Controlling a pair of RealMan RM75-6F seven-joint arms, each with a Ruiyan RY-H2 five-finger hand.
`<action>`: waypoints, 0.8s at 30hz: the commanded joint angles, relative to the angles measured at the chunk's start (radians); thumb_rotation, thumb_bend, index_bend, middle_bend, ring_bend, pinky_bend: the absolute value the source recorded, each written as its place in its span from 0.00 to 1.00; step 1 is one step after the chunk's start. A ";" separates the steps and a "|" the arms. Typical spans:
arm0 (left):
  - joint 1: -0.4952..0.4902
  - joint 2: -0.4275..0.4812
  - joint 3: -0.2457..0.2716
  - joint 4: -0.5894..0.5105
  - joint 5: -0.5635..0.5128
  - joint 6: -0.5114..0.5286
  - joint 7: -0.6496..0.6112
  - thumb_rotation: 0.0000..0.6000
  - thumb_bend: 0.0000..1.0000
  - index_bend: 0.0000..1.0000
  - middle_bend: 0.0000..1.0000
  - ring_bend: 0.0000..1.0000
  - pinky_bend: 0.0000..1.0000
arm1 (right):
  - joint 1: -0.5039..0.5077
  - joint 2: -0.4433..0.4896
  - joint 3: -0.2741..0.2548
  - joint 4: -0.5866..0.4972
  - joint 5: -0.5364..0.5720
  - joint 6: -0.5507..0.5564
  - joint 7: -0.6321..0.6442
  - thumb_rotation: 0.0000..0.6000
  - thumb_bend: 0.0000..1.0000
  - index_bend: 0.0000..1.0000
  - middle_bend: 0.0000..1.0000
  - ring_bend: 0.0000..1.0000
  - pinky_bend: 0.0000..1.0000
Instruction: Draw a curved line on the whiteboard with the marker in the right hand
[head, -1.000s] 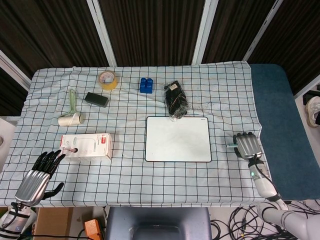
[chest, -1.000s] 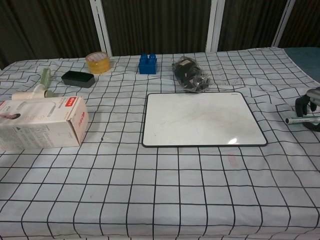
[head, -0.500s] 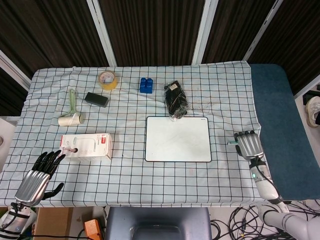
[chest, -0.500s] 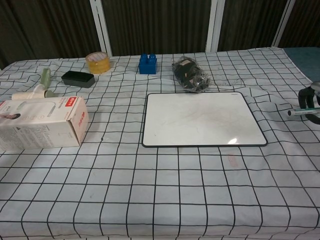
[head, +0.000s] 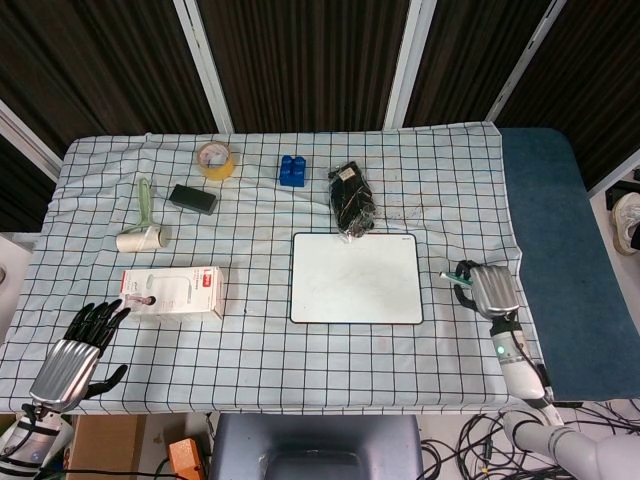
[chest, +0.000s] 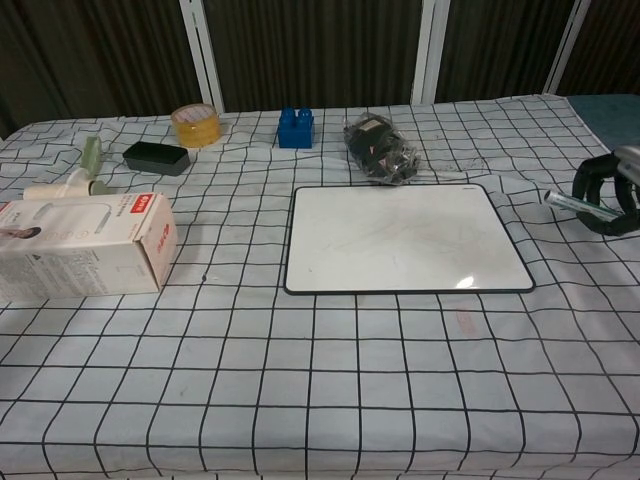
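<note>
The slim white-and-green marker (chest: 572, 202) was held in the curled fingers of the right robot hand (head: 486, 288), its tip pointing toward the white, black-framed whiteboard (head: 355, 277). Over the preceding second the hand had shifted inward toward the board's right edge, but the tip was not yet over the surface. The board bore no fresh line. The left robot hand (head: 82, 341) hovered with fingers spread, holding nothing, above the checked counter (head: 250, 350).

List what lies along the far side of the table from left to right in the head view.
Lint roller → black case → tape roll → blue block → black bagged bundle.
</note>
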 joint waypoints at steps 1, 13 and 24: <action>0.000 0.000 0.000 0.000 0.000 0.000 -0.001 1.00 0.30 0.00 0.00 0.00 0.00 | 0.011 -0.078 0.091 0.016 0.016 0.065 0.315 1.00 0.39 1.00 0.70 0.68 0.72; -0.003 0.000 -0.001 0.001 -0.005 -0.007 -0.001 1.00 0.30 0.00 0.00 0.00 0.00 | 0.155 -0.178 0.289 -0.049 0.184 -0.120 0.561 1.00 0.39 1.00 0.72 0.69 0.73; -0.008 0.007 -0.007 0.008 -0.020 -0.016 -0.025 1.00 0.30 0.00 0.00 0.00 0.00 | 0.312 -0.314 0.316 0.060 0.227 -0.188 0.365 1.00 0.39 1.00 0.72 0.69 0.73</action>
